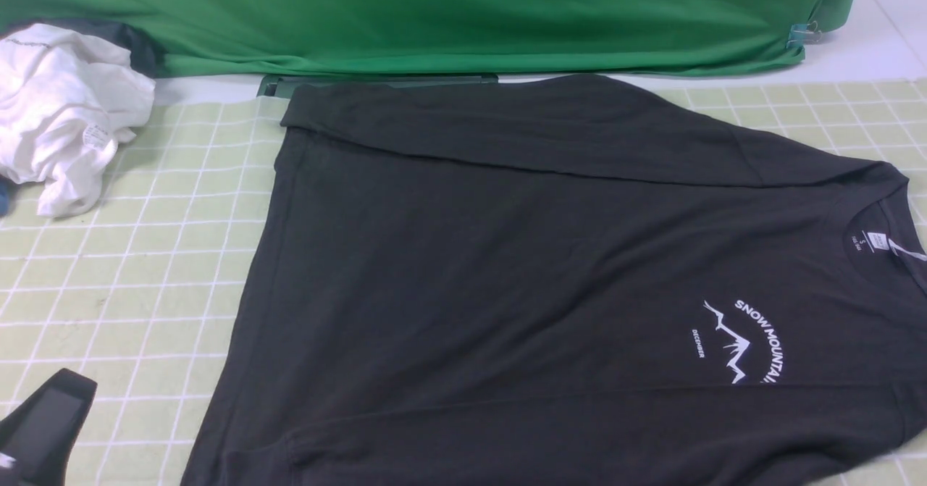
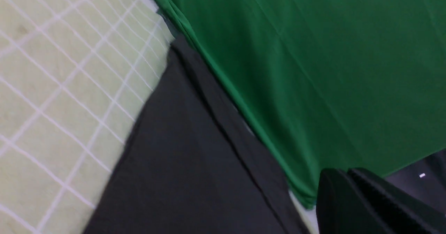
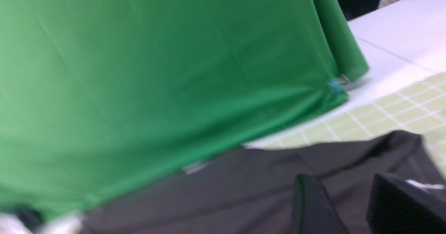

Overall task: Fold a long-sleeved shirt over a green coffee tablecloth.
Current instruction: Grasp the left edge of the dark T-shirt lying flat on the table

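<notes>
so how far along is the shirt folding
Roughly midway. Done: the long-sleeved shirt lies flat on the green coffee tablecloth, both sleeves apparently folded in along its far and near edges. In hand: nothing; the left hand is shut and empty, the right hand open by the shirt. Left: folding the body over.

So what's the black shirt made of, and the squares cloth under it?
The long-sleeved shirt looks like soft, matte knit, maybe cotton: it lies in gentle creases. The green coffee tablecloth looks like thin, dull cloth with printed white lines; woven or coated, I can't tell.
</notes>
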Available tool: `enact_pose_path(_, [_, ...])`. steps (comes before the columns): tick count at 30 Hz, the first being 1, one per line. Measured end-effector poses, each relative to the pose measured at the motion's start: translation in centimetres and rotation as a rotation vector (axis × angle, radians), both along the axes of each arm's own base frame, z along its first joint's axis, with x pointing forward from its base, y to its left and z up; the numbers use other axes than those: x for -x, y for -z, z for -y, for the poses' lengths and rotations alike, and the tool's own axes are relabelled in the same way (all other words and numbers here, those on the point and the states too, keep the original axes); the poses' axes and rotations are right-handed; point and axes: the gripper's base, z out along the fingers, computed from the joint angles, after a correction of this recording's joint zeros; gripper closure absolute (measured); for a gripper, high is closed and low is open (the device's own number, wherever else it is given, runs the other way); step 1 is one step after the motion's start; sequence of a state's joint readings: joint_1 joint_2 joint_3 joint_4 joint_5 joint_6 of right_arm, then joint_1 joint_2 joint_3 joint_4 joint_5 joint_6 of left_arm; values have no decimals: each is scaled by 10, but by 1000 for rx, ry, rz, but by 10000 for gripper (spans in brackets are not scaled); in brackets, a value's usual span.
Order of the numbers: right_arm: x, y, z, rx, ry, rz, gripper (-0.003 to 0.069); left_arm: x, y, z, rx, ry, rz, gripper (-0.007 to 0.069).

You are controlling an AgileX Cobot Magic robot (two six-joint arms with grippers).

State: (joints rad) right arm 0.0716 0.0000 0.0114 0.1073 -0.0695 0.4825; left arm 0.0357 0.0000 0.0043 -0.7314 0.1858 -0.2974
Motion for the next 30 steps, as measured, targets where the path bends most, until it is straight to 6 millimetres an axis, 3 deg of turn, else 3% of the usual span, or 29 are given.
enact_pose_path(9, [0,-2,0,-205,-20,10,415,0,-8,-6,75,-71,81,607])
enact_pose_path(14, [0,-4,0,-227,-24,29,428,0,-11,-9,76,-103,115,607])
enact_pose_path(17, [3,-16,0,-189,-30,128,508,0,-13,-11,82,-123,137,607])
enact_pose_path(19, [6,-33,0,-148,-35,185,550,0,-13,-11,111,-122,136,607])
enact_pose_path(21, [16,-74,0,-27,-34,280,621,1,-21,-9,125,-93,137,607])
enact_pose_path(22, [21,-102,0,55,-24,309,643,5,-37,-7,95,-76,172,607])
enact_pose_path(23, [20,-105,0,69,-25,290,648,6,-43,-7,82,-73,188,607])
enact_pose_path(24, [22,-123,0,137,-20,269,655,9,-59,-6,37,-64,220,607])
enact_pose_path(25, [21,-147,0,235,-18,206,659,13,-84,-3,-45,-46,242,607])
enact_pose_path(26, [21,-164,0,296,-17,172,662,12,-94,-2,-82,-34,231,607])
enact_pose_path(27, [17,-166,-1,300,-24,144,662,14,-100,-1,-104,-24,231,607])
enact_pose_path(28, [11,-186,-2,394,-41,21,663,10,-122,3,-208,27,165,607])
enact_pose_path(30, [-7,-195,-4,475,-84,-190,663,0,-137,8,-340,111,32,607])
